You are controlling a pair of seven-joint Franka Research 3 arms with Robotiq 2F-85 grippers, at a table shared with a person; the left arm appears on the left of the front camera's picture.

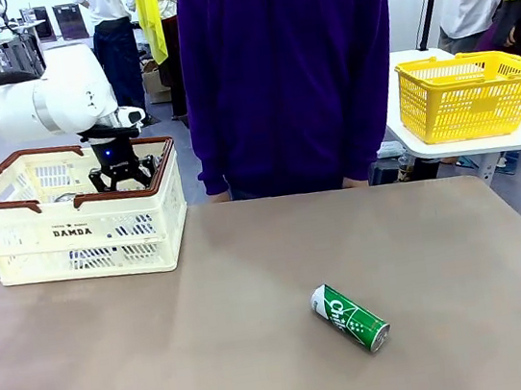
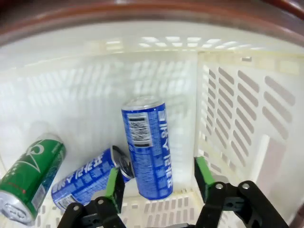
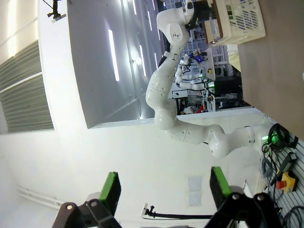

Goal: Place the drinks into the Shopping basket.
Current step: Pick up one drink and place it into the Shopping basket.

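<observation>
One blue can (image 2: 147, 147) on its side between left gripper's (image 2: 159, 183) parted jaws.

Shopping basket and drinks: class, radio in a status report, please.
Left tool open inside Shopping basket, blue can released. Right tool open, empty. Green can lying on table, path unobstructed.

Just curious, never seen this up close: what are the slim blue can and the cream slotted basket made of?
Slim blue can: likely thin metal, glossy printed skin, silvery rim on top. Cream slotted basket: looks like moulded plastic, matte, with regular slots and a brown rim.
</observation>
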